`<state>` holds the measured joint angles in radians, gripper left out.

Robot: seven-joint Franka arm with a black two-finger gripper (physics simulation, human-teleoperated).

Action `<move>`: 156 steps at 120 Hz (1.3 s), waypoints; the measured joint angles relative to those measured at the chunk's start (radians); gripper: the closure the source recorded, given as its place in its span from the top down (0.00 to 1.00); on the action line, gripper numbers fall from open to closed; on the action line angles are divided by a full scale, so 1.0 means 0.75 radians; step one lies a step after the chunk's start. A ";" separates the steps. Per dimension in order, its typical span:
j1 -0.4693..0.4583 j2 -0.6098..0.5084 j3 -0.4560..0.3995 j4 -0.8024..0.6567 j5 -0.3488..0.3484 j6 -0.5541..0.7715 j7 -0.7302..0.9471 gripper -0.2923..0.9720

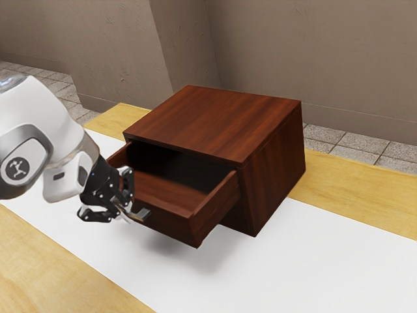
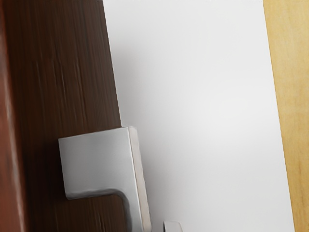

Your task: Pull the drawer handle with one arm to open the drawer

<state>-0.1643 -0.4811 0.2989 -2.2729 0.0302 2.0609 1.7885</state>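
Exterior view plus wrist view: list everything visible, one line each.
Dark wooden cabinet: 1, red-brown, on the white sheet.
Wooden drawer: 1, red-brown, partly out of the cabinet, toward the arm.
Metal bar handle: 1, silver, on the drawer front.
White sheet: 1, white, strip across the table.
Light wooden table: 1, tan, under the sheet.
Tiled floor: 1, grey, behind the table.
Wall: 1, grey-beige, background.
Franka arm: 1, white, exterior view's left.
Black two-finger gripper: 1, black, at the handle.

white sheet [image 1: 313, 254] on wooden table [image 1: 365, 189] | tiled floor [image 1: 365, 147] | beige wall [image 1: 293, 45]
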 joint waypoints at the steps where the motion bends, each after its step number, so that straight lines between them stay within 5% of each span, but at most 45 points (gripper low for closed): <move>1: 0.000 -0.004 0.000 -0.003 0.000 0.000 -0.002 0.18; 106: 0.005 -0.189 0.000 -0.144 0.061 -0.016 -0.151 0.20; 156: 0.008 -0.172 -0.054 -0.018 0.062 -0.074 -0.179 0.36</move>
<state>-0.1586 -0.6103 0.2587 -2.2863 0.0767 2.0053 1.6546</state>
